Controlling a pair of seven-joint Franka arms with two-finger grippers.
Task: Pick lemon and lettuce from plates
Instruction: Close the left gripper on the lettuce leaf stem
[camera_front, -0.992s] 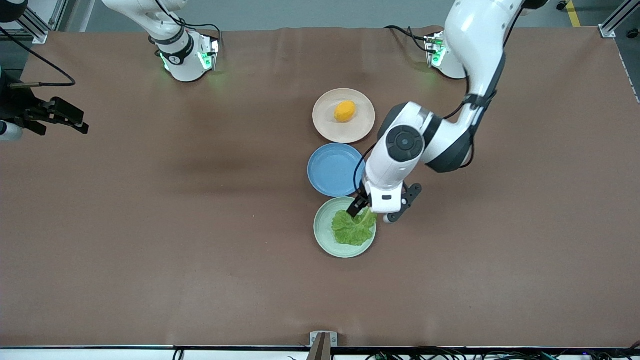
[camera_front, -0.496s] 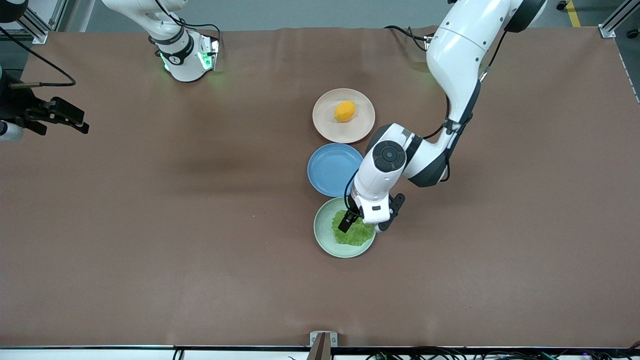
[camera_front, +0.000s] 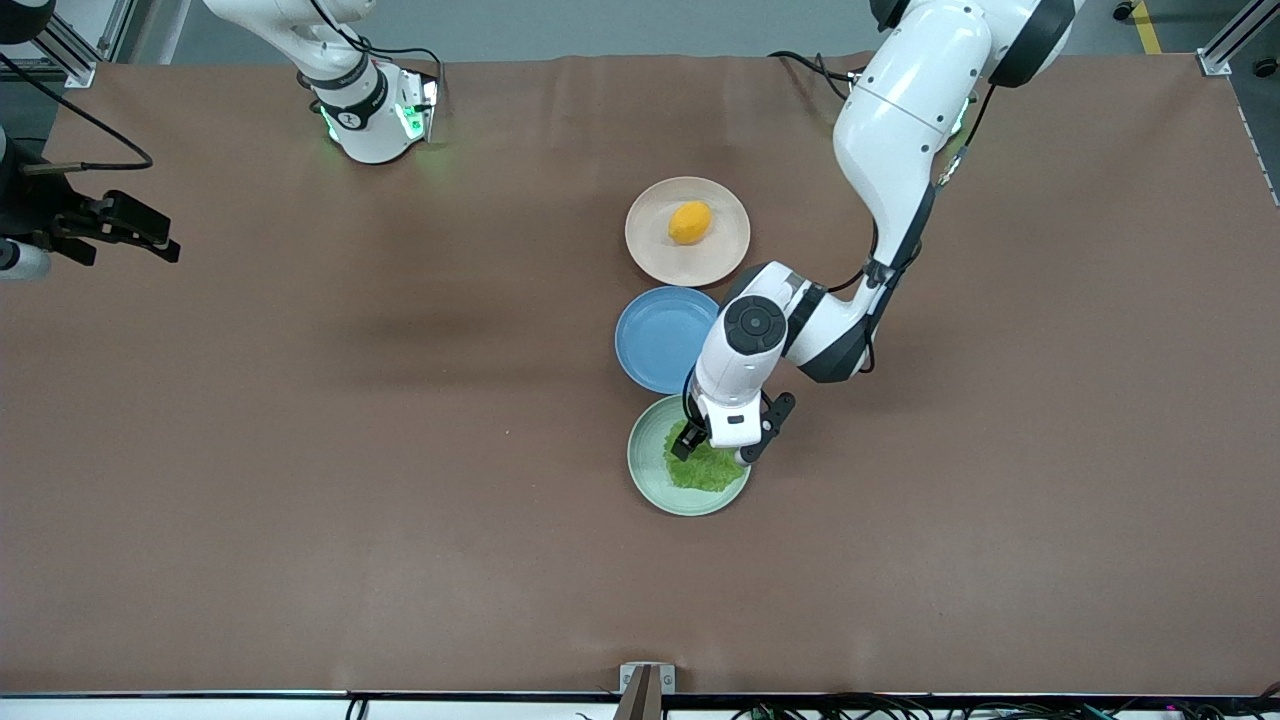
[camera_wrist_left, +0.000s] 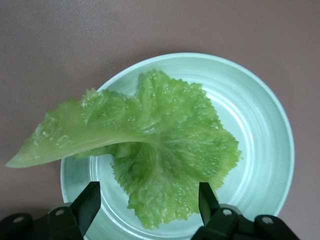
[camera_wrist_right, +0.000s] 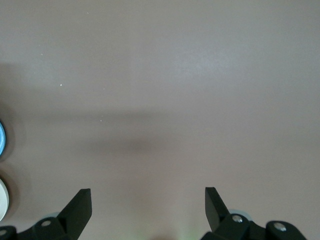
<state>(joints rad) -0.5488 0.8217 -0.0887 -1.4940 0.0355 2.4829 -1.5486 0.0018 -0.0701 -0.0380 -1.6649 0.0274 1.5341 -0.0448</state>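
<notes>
Green lettuce (camera_wrist_left: 165, 145) between wide-spread left jaws; right jaws spread, empty.

In the front view, three plates form a tight column at frame centre, the blue plate (camera_front: 662, 338) between the others. The left arm (camera_front: 890, 150) crosses the upper right. Bare bench (camera_front: 300, 450) fills the lower left.

Brown table cover (camera_front: 300, 450), grey floor (camera_front: 600, 25), aluminium frame rails (camera_front: 1228, 45)

No readable text, label or number shows anywhere.
</notes>
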